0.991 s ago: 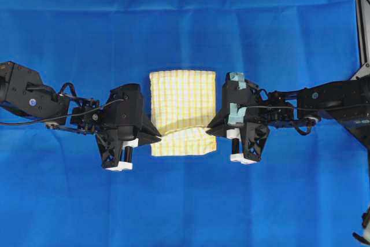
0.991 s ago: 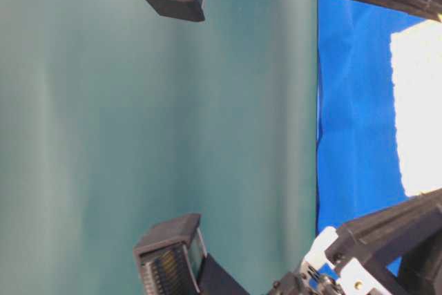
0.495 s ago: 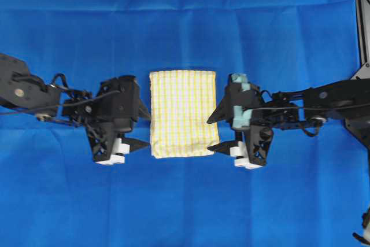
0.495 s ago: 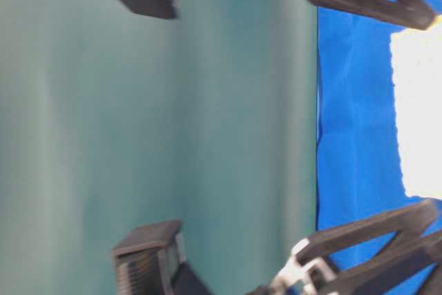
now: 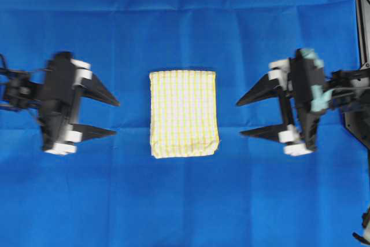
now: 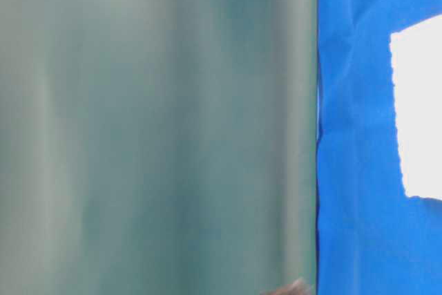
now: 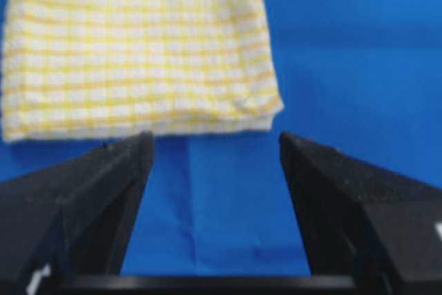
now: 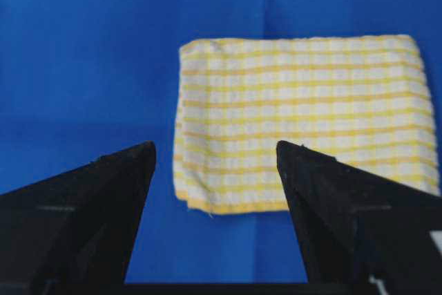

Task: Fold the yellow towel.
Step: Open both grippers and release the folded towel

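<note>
Here the yellow towel (image 5: 183,113) lies folded into a neat rectangle in the middle of the blue cloth (image 5: 185,21). The left gripper (image 5: 114,117) and the right gripper (image 5: 240,118) sit well apart from it on either side, each with fingers spread and holding nothing.

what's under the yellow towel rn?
The yellow towel lies flat, folded, on the blue cloth, which shows on all sides of it. Anything beneath the towel's own layers is covered and cannot be seen.
</note>
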